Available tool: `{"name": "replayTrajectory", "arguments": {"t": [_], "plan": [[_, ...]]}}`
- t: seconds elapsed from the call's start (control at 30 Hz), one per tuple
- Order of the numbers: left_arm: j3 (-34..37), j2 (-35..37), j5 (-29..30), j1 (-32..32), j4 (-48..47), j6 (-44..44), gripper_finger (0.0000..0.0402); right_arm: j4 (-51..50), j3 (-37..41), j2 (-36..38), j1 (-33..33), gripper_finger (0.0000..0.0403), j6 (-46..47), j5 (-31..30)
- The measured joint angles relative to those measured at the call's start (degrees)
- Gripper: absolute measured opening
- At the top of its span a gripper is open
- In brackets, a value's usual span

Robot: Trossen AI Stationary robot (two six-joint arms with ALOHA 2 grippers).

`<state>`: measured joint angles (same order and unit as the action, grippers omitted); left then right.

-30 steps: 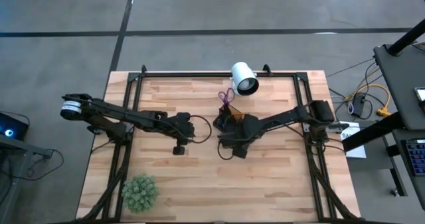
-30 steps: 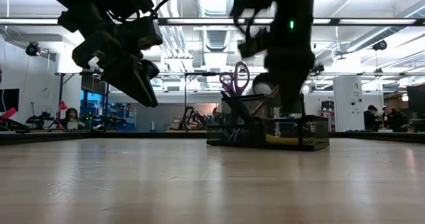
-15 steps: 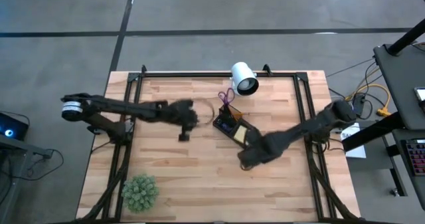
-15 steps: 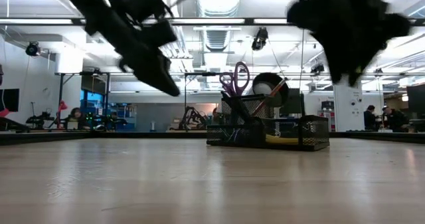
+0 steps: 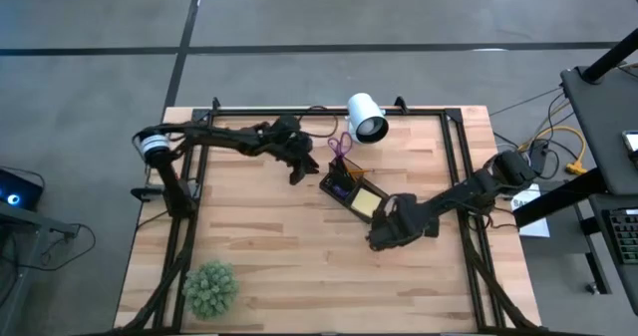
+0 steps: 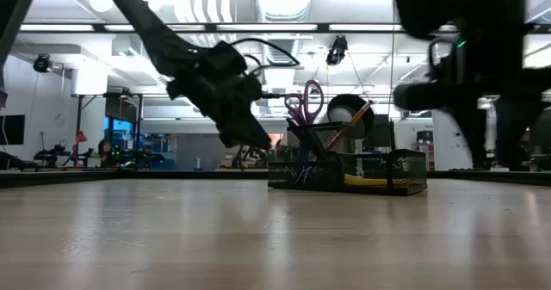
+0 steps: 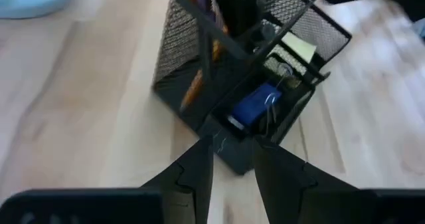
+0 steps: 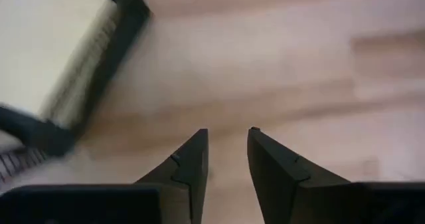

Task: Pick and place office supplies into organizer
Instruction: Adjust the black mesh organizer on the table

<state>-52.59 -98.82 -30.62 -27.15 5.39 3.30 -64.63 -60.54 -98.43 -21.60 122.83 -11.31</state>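
Note:
The black mesh organizer [image 5: 344, 184] stands mid-table, right of centre. It holds the purple-handled scissors [image 5: 339, 145] upright, an orange pencil [image 7: 191, 88] and the yellow sticky-note pad [image 5: 367, 203] in its low tray. My left gripper [image 5: 299, 169] hangs just left of the organizer, tilted toward it, fingers slightly open; in the left wrist view [image 7: 232, 154] they point at its low corner [image 7: 234, 159]. My right gripper [image 5: 381, 236] is over bare wood just near-right of the organizer, open and empty [image 8: 228, 141], with the pad [image 8: 53, 44] off to one side.
A white desk lamp stands at the far edge behind the organizer. A fuzzy green plant ball [image 5: 209, 288] sits at the near left corner. Bare wood [image 5: 299, 266] stretches across the near half. A blue item [image 7: 255, 108] lies in the organizer's front compartment.
My right gripper has pulled back from the organizer toward the near right and now sits over bare wood. My left arm has swung toward the far edge, and its gripper has moved right, toward the organizer's left side. The organizer has stayed in place.

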Motion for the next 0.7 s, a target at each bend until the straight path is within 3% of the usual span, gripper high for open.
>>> {"name": "replayTrajectory", "arguments": {"t": [0.23,0.5,0.7], "plan": [[-2.16,-3.0,-3.08,2.64,-0.3,-2.82,0.009,9.72,4.67,0.02,6.41,0.0085,-13.37,-2.59],[-0.15,-3.16,-2.92,6.63,-0.16,-3.02,0.009,9.95,6.57,0.03,13.99,0.0086,-26.73,-5.54],[0.01,-3.24,-1.15,10.55,1.13,-2.41,0.009,10.02,6.61,0.09,17.43,0.0081,-31.79,-8.26]]}}
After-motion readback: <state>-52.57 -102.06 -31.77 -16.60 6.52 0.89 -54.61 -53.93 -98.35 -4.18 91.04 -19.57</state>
